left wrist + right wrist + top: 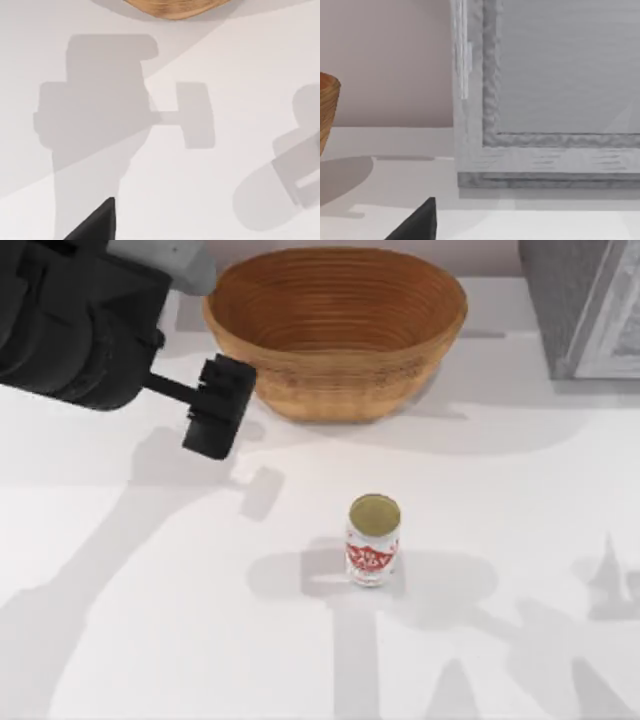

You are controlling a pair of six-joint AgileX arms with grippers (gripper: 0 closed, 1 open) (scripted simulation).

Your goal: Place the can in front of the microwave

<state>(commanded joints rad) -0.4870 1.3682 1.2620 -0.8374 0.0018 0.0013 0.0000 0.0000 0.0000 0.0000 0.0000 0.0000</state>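
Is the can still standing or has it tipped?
Upright: the can stands on the table, round gold top facing up, label readable on its side.

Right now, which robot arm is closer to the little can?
The left. Its pincer hangs over the table up and left of the can, beside the basket. The right arm's wrist camera faces the grey box at the table's far right.

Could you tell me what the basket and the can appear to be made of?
The basket looks like coiled wicker or rattan: warm brown, matte, with fine ridges ringing its wall. The can looks like metal with a dull gold round top, wrapped in a red-and-white label, probably paper or print. Being rendered, both are judged by look alone.
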